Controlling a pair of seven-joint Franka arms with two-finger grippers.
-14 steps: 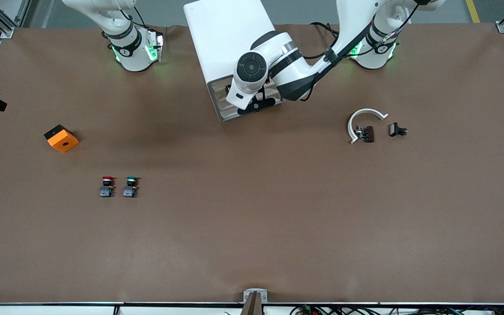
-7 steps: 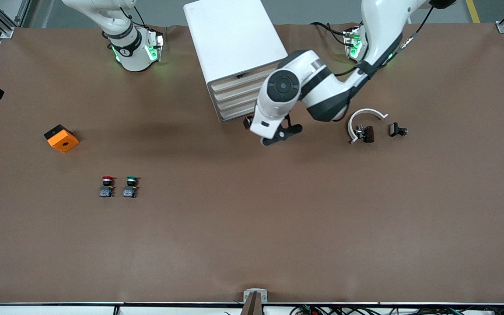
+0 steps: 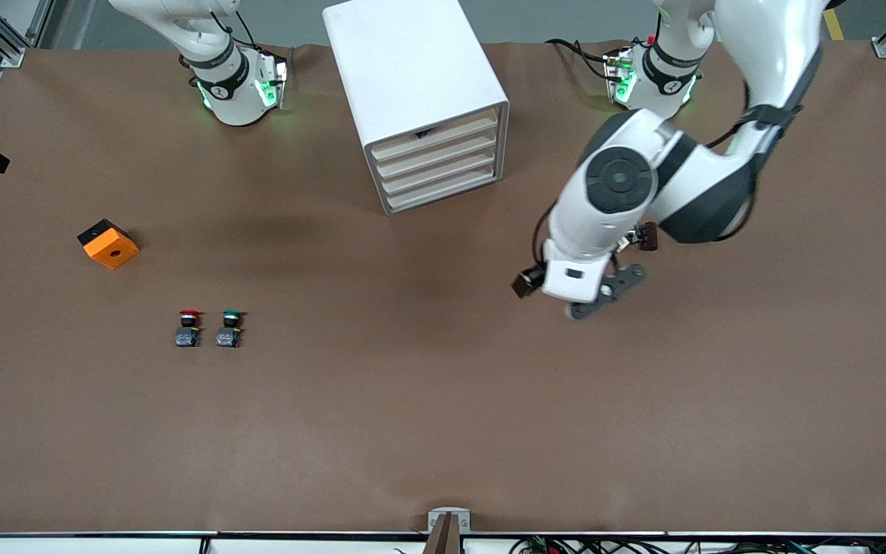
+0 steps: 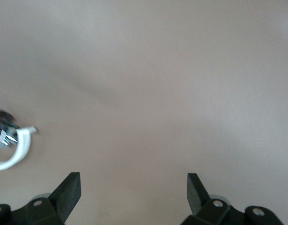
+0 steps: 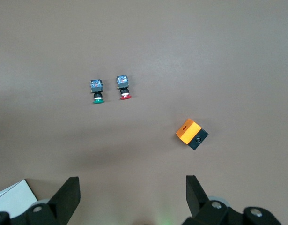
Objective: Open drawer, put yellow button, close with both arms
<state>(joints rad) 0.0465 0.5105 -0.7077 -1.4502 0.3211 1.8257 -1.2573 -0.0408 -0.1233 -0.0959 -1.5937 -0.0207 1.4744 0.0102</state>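
The left arm bent at its elbow, its left gripper [image 4: 133, 187] hanging over bare brown table toward its own end, black fingers [image 4: 69, 190] spread wide, holding nothing. The right gripper [image 5: 132, 190] waited high above the table near its base, fingers wide and empty too. The boxy white cabinet [image 3: 412, 69] sat between the bases, smooth and round-edged, its top drawer [image 3: 434, 137] pushed in flush. The yellow button sat in plain view on the table. A curved white plastic piece [image 4: 17, 152] lay beside the left gripper.
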